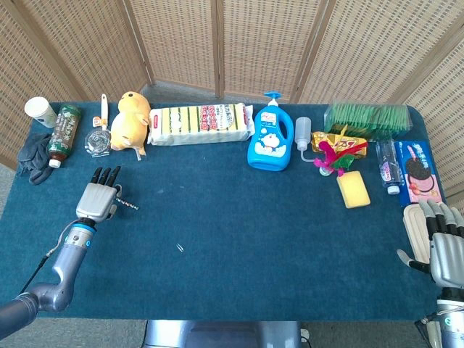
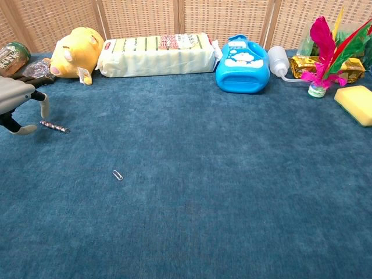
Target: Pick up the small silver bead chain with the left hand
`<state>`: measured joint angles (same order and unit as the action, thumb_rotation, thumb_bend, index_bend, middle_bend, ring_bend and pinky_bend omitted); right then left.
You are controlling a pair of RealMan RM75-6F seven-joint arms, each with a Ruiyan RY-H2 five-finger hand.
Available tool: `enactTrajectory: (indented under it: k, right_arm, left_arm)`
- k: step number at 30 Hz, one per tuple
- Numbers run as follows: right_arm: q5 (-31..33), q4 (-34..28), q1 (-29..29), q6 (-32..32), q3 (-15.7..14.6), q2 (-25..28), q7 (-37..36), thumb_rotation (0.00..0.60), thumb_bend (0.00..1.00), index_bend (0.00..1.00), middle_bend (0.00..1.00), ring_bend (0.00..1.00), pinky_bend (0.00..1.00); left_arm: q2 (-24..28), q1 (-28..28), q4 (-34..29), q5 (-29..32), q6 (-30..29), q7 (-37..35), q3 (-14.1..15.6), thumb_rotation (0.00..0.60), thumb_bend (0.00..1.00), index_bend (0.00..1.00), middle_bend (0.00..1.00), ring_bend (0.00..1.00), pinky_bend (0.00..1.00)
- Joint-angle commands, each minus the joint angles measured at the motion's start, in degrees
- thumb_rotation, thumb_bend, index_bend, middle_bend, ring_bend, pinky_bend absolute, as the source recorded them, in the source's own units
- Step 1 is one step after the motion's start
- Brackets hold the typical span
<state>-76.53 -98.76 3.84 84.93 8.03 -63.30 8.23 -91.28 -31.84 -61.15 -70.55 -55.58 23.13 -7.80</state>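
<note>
A blue cloth-covered surface [image 1: 239, 217] seen from above and from chest height. The left robot hand [image 1: 98, 199] hovers palm down near the surface's left side, fingers extended and slightly spread, holding nothing. The small silver bead chain [image 2: 54, 126] lies flat on the cloth just beside that robot hand, on its thumb side; in the chest view a fingertip [image 2: 43, 109] hangs just above the chain's near end, not touching it. A paper clip [image 2: 118, 175] lies further toward the middle. The right robot hand [image 1: 444, 243] hovers at the right edge, fingers straight and apart, empty. A yellow plush toy [image 1: 130, 119] sits along the back.
</note>
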Motion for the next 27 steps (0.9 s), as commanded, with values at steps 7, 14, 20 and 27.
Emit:
enactTrajectory:
  k: [7,14,20,27]
  right_arm:
    - [-0.09,-0.05,0.00,0.01,-0.11,0.03,0.05,0.577,0.00,0.00,0.00,0.00,0.00]
    - [0.00,0.00,0.03,-0.07,-0.06,0.09,-0.23,0.580,0.00,0.00,0.00,0.00,0.00]
    - [-0.08,-0.01,0.02,-0.02,-0.08,0.17,-0.39,0.580,0.00,0.00,0.00,0.00,0.00]
    - [-0.22,-0.07,0.07,-0.11,-0.24,0.03,-0.20,0.582,0.00,0.00,0.00,0.00,0.00]
  left_arm:
    - [-0.79,-0.66,0.29,0.74,0.11,1.39,0.16,0.600,0.63,0.42,0.00,0.00,0.00]
    - [-1.48,-1.04,0.45,1.14,-0.03,1.96,0.20,0.600,0.63,0.42,0.00,0.00,0.00]
    - [-1.86,-1.13,0.70,1.32,-0.33,2.49,0.31,0.600,0.64,0.43,0.00,0.00,0.00]
    - [-2.54,-1.37,1.30,1.44,-0.62,2.75,0.39,0.600,0.68,0.44,0.00,0.00,0.00]
